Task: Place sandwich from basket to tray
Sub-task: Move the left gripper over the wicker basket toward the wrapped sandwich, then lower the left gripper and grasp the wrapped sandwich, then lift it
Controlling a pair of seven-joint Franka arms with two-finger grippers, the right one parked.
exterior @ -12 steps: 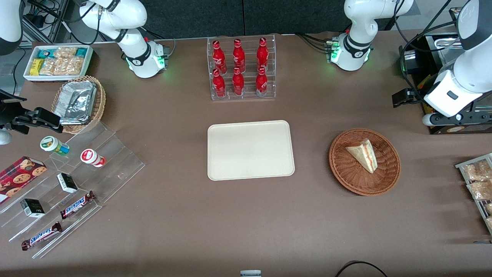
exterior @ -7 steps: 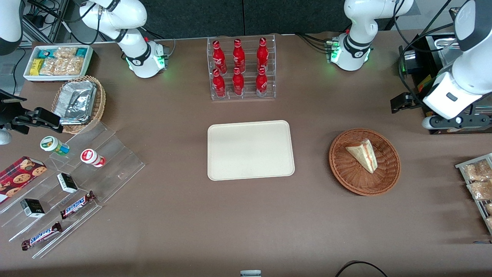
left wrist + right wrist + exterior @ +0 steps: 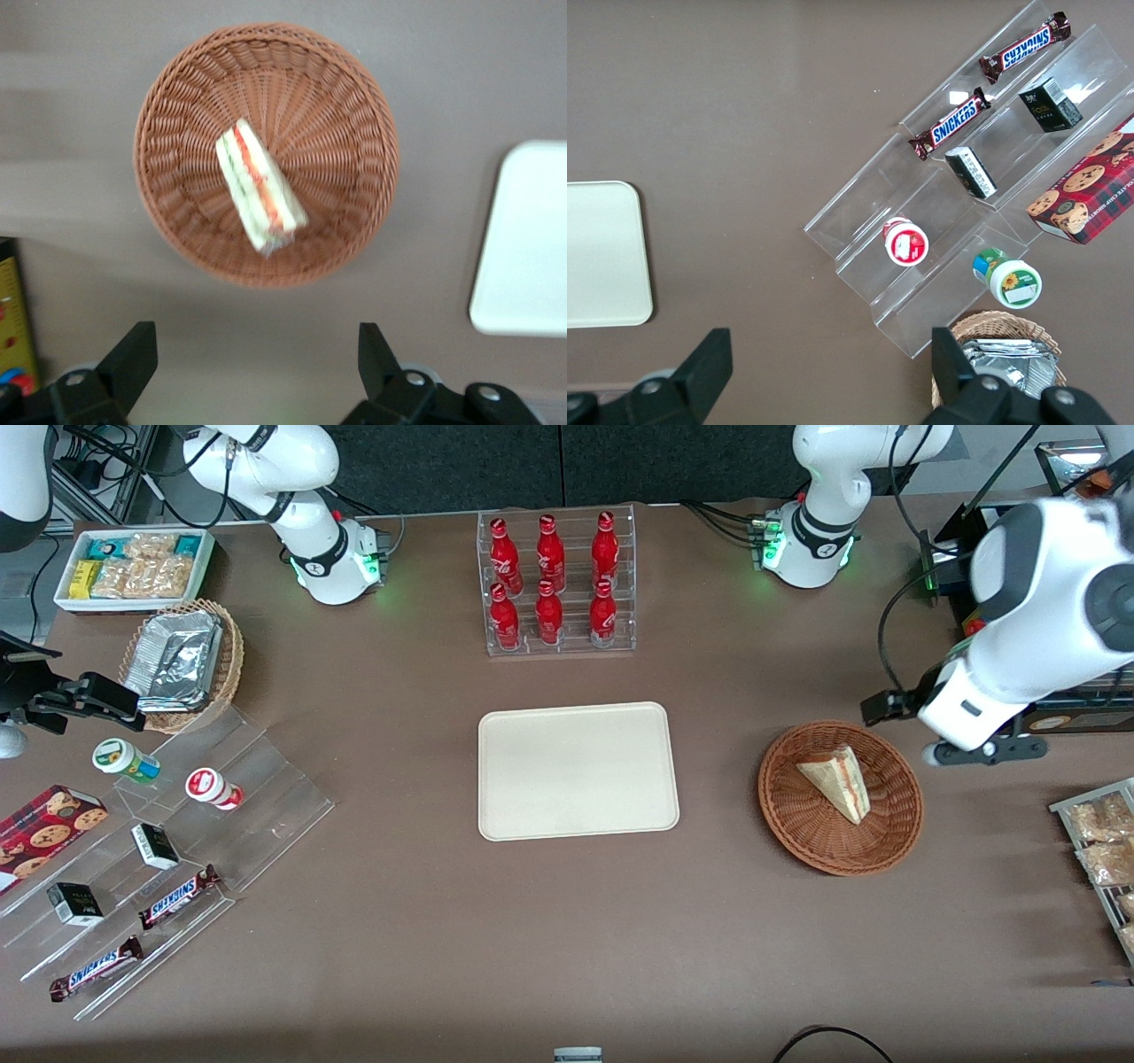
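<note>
The sandwich (image 3: 837,781), a white-bread wedge with red and green filling, lies in the round reddish-brown basket (image 3: 784,819) toward the working arm's end of the table. The cream tray (image 3: 578,771) sits bare at the table's middle, beside the basket. My gripper (image 3: 961,726) hangs above the table just beside the basket's rim, slightly farther from the front camera than the sandwich. In the left wrist view the gripper (image 3: 257,341) is open, with nothing between its fingers (image 3: 133,354); the sandwich (image 3: 259,195), basket (image 3: 341,115) and a tray corner (image 3: 532,239) show below it.
A clear rack of red bottles (image 3: 556,584) stands farther from the front camera than the tray. A wire rack of snack bags (image 3: 1099,841) and dark equipment (image 3: 1072,717) sit at the working arm's end. Acrylic steps with snacks (image 3: 168,841) lie toward the parked arm's end.
My arm has swung in from the table's end toward the basket, bringing the gripper nearer the front camera and close to the basket's rim. Sandwich, basket and tray have not moved.
</note>
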